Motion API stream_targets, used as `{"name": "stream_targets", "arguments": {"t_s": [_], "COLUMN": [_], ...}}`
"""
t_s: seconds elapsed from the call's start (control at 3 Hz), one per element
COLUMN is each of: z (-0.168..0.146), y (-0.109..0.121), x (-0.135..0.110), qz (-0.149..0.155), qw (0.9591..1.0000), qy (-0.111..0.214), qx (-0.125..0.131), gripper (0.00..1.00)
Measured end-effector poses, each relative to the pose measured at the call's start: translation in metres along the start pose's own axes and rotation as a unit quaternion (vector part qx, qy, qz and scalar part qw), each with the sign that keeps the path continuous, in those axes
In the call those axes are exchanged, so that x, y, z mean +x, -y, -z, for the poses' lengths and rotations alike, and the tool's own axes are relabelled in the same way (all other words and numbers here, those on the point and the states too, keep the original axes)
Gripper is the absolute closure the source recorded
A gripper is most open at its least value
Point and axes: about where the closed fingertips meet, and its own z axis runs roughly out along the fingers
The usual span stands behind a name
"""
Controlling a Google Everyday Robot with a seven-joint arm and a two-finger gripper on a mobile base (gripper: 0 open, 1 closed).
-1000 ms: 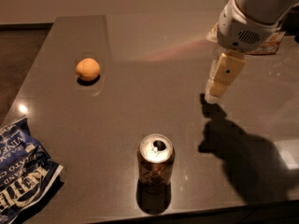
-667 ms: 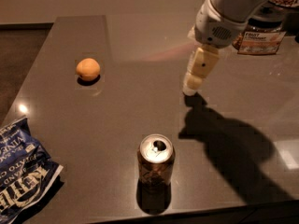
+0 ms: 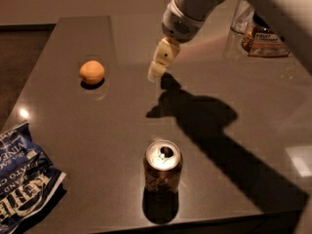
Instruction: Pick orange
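The orange (image 3: 91, 72) is a small round pale-orange fruit lying on the dark table (image 3: 112, 126) at the left, toward the back. My gripper (image 3: 157, 73) hangs from the white arm at the top centre, above the table, to the right of the orange and well apart from it. It holds nothing that I can see.
A brown soda can (image 3: 162, 166) stands upright near the table's front edge. A blue chip bag (image 3: 22, 184) lies at the front left corner. A clear jar and a labelled snack container (image 3: 263, 38) stand at the back right. The arm casts a broad shadow across the right half.
The gripper and arm have moved left across the table, from the right side toward the orange. The orange, can and bag have not moved.
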Motion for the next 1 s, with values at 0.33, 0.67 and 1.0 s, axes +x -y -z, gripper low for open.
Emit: {"name": "stream_targets", "arguments": {"t_s": [0.33,0.67,1.0], "z": [-0.043,-0.067,-0.091], "y": [0.007,-0.001,-0.019], "x": [-0.045,-0.078,-0.112], "qz": [-0.028,-0.030,-0.011], "qw": [0.9989,0.9974,0.9957], "qy": [0.036,0.062,0.086], "qx": [-0.009,-0.019,-0.032], "gripper": [0.00,0.00,0.00]}}
